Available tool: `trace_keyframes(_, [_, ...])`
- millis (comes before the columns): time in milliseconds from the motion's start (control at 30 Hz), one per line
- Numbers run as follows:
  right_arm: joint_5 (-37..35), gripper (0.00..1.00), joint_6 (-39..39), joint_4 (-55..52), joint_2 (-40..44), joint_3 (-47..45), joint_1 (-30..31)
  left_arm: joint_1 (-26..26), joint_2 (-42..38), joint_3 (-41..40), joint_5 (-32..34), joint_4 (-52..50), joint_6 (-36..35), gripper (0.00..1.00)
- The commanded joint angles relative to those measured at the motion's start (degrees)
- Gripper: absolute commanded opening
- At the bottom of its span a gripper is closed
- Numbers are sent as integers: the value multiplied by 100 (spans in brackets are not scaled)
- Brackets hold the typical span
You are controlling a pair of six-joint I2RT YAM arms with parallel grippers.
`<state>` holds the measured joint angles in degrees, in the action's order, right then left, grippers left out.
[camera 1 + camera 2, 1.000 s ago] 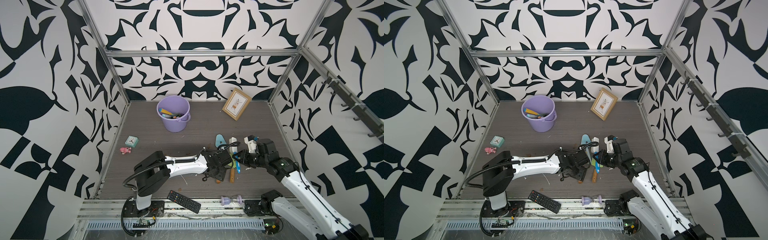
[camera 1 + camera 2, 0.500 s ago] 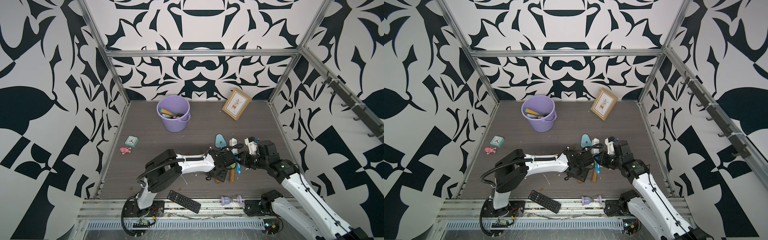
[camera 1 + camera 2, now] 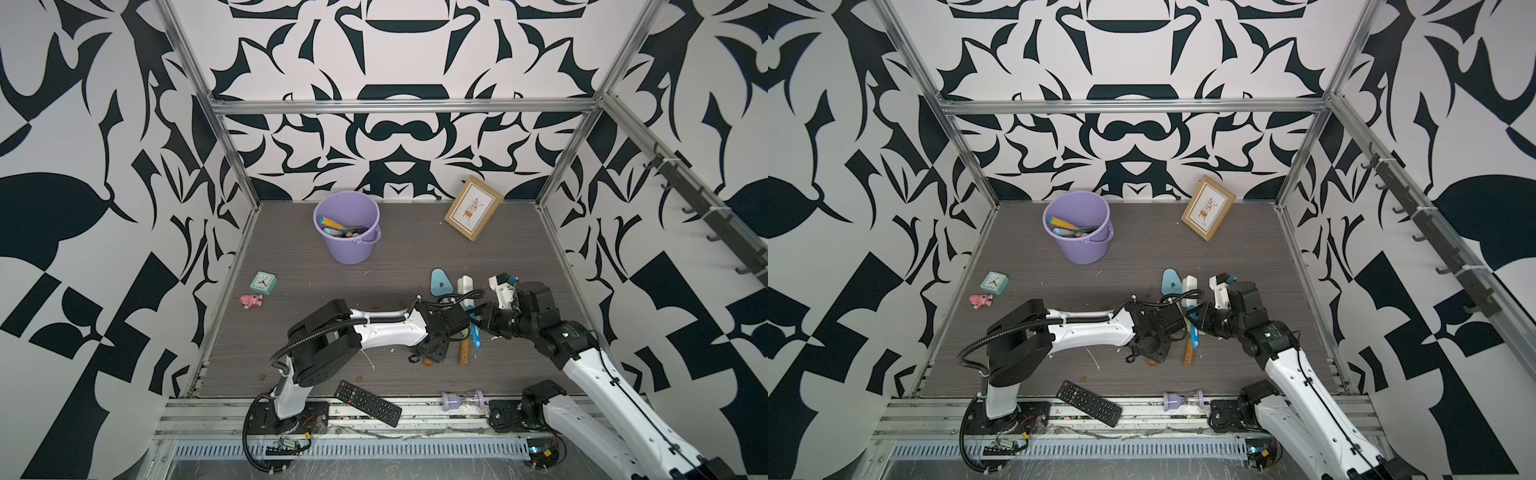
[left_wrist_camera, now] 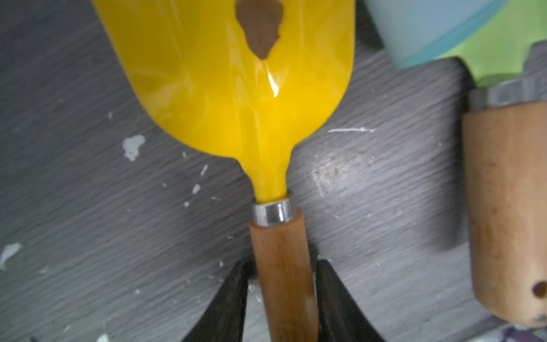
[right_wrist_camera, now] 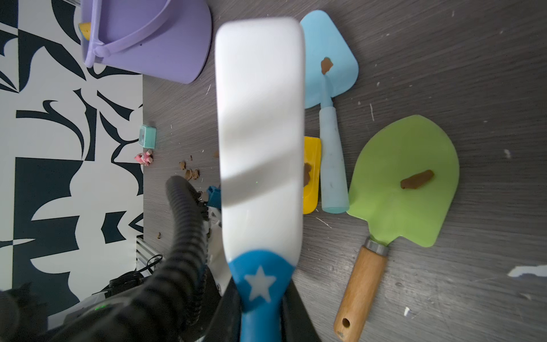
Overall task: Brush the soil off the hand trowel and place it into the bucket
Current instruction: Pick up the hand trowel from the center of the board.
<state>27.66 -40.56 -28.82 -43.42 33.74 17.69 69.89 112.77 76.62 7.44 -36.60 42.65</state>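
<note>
In both top views the left arm (image 3: 386,332) reaches further across the counter (image 3: 395,257) than a second ago, its elbow swung toward mid-frame. Its wrist now sits low over the yellow trowel (image 3: 428,363), of which only the handle's butt shows, at lower centre. The right tool (image 3: 480,323) has not shifted and keeps the brush (image 3: 465,286) clenched by its blue handle. The bucket (image 3: 347,226) stands well apart at upper centre with bare counter between it and the tools, so the carry should have room. A remote (image 3: 368,403) and an hourglass (image 3: 461,400) lie along the near edge, out of that path. In the left wrist view the jaws of the left tool (image 4: 284,284) have drawn in and stand either side of the wooden handle, just below its metal collar. One looks to touch, but whether the grasp is made I cannot tell. The soil (image 4: 260,29) is one brown clump on the yellow blade at the top of the frame, so the brushing is not yet done. The handle of the green trowel (image 4: 503,207) lies just beside at right and could snag on a lift. In the right wrist view the brush's white back hangs over the yellow blade at mid-frame, and the blue trowel (image 5: 328,68) lies just beside that blade, so sweeping room looks tight.
</note>
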Motion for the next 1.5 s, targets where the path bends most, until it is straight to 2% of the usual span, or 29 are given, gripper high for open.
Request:
trace_keyframes(0, [104,0,-50,244,94,10,-19,22,-128,-221,194,-251,120,39])
trace_keyframes(367, [178,0,-87,449,-21,-51,-17,21,-479,-442,605,-377,131,33])
trace_keyframes(533, [222,0,-89,537,-94,-47,-15,13,-580,-372,884,-472,40,22])
trace_keyframes(700, [287,0,-42,591,-296,0,-21,13,-883,-318,1253,-596,-412,14])
trace_keyframes(767, [302,0,-49,630,-317,10,-20,-57,-1075,-235,1417,-936,-586,0])
trace_keyframes(800, [301,0,-49,632,-324,26,-25,-102,-1171,-217,1403,-1063,-751,0])
trace_keyframes(867, [352,0,-53,660,-379,95,-20,-254,-1581,-436,1056,-1069,-1131,0])
trace_keyframes(933, [484,0,-80,799,-434,133,-20,-544,-2196,-878,349,-809,-1309,0])
trace_keyframes(1000, [712,0,-187,1134,-480,83,-18,-992,-2876,-1366,-661,-478,-1389,0])
trace_keyframes(1067, [1111,0,-449,1738,-589,-25,-18,-1679,-3622,-1792,-2005,-158,-1322,0])
trace_keyframes(1133, [1341,0,-743,2284,-720,-89,-12,-2140,-4260,-2128,-2655,50,-1226,0])
trace_keyframes(1200, [1374,0,-697,2315,-788,63,18,-2365,-4458,-1920,-2395,-744,-1426,0])
trace_keyframes(1300, [1211,0,-428,1877,-957,552,184,-2407,-4352,-1497,-1456,-2122,-1747,0])
trace_keyframes(1433, [625,0,112,782,-1417,1502,923,-2427,-4021,-1017,-710,-3404,-1860,0])
trace_keyframes(1467, [503,0,162,621,-1513,1657,1101,-2427,-3726,-858,-548,-3756,-1858,0])
